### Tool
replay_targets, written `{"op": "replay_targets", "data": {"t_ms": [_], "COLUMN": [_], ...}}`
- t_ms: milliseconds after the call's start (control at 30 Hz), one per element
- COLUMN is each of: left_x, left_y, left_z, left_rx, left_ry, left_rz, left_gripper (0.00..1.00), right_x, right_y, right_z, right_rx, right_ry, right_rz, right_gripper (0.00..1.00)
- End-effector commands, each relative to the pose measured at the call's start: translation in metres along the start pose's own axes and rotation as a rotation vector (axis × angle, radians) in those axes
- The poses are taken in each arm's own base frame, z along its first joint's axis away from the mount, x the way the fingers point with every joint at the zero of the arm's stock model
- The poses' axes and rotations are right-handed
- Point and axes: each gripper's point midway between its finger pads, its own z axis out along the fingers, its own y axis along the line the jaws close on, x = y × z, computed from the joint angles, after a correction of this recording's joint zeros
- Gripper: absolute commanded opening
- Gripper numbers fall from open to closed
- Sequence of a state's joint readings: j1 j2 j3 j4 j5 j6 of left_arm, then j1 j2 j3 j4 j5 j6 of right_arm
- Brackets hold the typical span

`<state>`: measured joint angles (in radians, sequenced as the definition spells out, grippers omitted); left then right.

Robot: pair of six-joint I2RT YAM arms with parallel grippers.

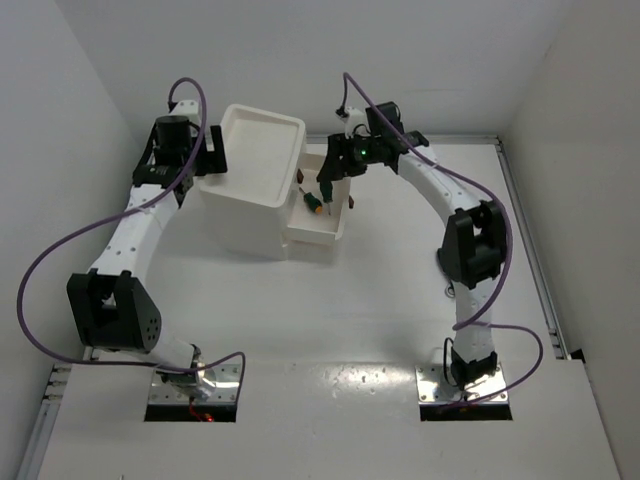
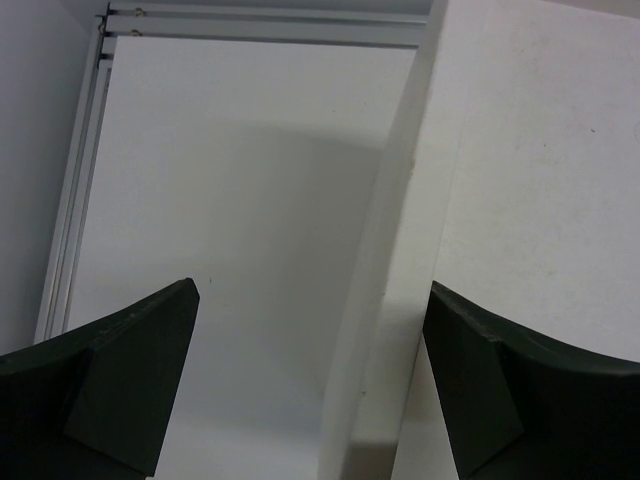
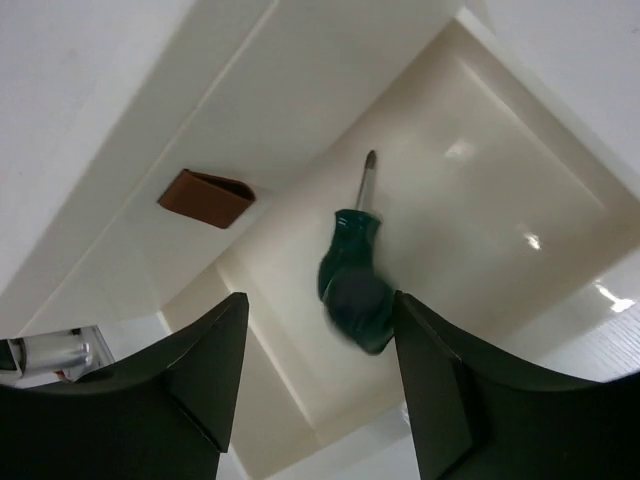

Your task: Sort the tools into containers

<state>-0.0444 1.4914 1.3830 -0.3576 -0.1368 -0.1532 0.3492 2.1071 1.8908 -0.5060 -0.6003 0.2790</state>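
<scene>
White bench, white walls. Got the screwdriver in the pulled-out drawer right of the unit, under the open right claw. Left claw open around the unit's edge. Other tools: a second green screwdriver in the drawer, a dark-handled tool on the bench at the right.

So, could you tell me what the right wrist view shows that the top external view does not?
Only the right wrist view: the blurred handle of the green screwdriver, and the fingers of the right gripper apart with nothing between them.
Only the top external view: both arms, the left gripper at the left side of the drawer unit, and the recessed tray top.
Both show the screwdriver within the open drawer, under the right gripper.
</scene>
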Motion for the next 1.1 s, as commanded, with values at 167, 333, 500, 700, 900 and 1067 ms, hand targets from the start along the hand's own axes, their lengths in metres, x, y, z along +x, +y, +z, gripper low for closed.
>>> {"op": "replay_targets", "data": {"t_ms": [167,333,500,700,900,1067], "left_x": [-0.015,-0.014,-0.011,-0.021,-0.024,-0.024], "left_y": [0.004,0.002,0.004,0.003,0.003,0.002], "left_z": [0.010,0.011,0.011,0.002,-0.001,-0.004], "left_rx": [-0.030,-0.022,-0.017,-0.006,-0.005,0.004], "left_ry": [-0.024,-0.015,-0.005,-0.027,-0.036,-0.035], "left_rz": [0.006,0.007,0.015,-0.006,-0.008,-0.007], "left_gripper": [0.75,0.45,0.00,0.00,0.00,0.00], "right_x": [-0.046,-0.063,-0.032,0.061,0.094,0.093], "right_y": [0.036,0.018,-0.027,-0.050,-0.063,-0.078], "right_z": [-0.021,-0.057,-0.102,-0.103,-0.074,-0.046], "right_rx": [-0.028,0.075,0.263,0.253,0.224,0.225], "right_ry": [-0.123,-0.194,-0.167,0.028,0.094,0.096], "right_rz": [-0.127,-0.097,-0.033,0.092,0.186,0.284], "right_gripper": [0.62,0.57,0.41,0.16,0.00,0.00]}}
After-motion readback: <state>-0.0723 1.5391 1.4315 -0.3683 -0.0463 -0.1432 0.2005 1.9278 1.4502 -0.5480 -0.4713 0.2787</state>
